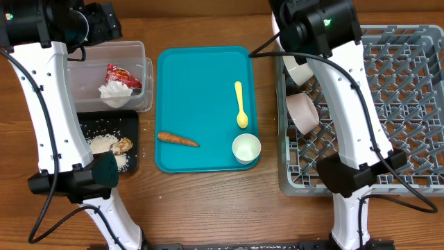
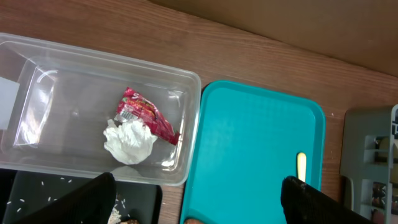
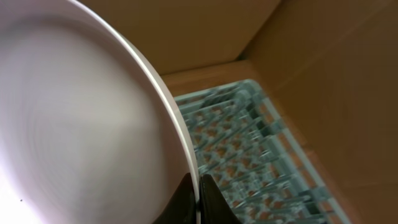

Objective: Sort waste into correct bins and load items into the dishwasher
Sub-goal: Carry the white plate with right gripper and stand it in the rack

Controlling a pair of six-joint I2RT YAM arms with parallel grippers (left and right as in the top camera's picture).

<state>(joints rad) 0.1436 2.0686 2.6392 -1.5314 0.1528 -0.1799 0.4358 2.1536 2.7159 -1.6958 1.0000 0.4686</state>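
Right arm, loading. The plate point(image 3: 81, 112) fills the right wrist view, its face turned to the camera, with the rack point(image 3: 249, 149) below and beyond it. The right gripper point(image 3: 198, 190) is closed hard on the plate's rim, one finger on each face, and holds nothing else.

Handling. You may judge the plate stiff, smooth and probably breakable. A pinch at one point of the rim lets it swing about that point, and the glazed faces look apt to slip. Keep the grip at the rim and lower the plate edge-first between pegs. Whether it touches the rack yet cannot be told from these views.

Left arm, waiting. The left gripper point(image 2: 198, 180) hangs with its jaws spread wide and empty, above the seam between the tub point(image 2: 37, 56) and the teal tray point(image 1: 201, 90). It touches nothing.

Remaining items. The wrapper point(image 2: 146, 115) and napkin point(image 2: 129, 142) lie together in the tub. The carrot point(image 1: 177, 139), spoon point(image 1: 240, 104) and cup point(image 1: 245, 148) rest on the teal tray, apart from one another.
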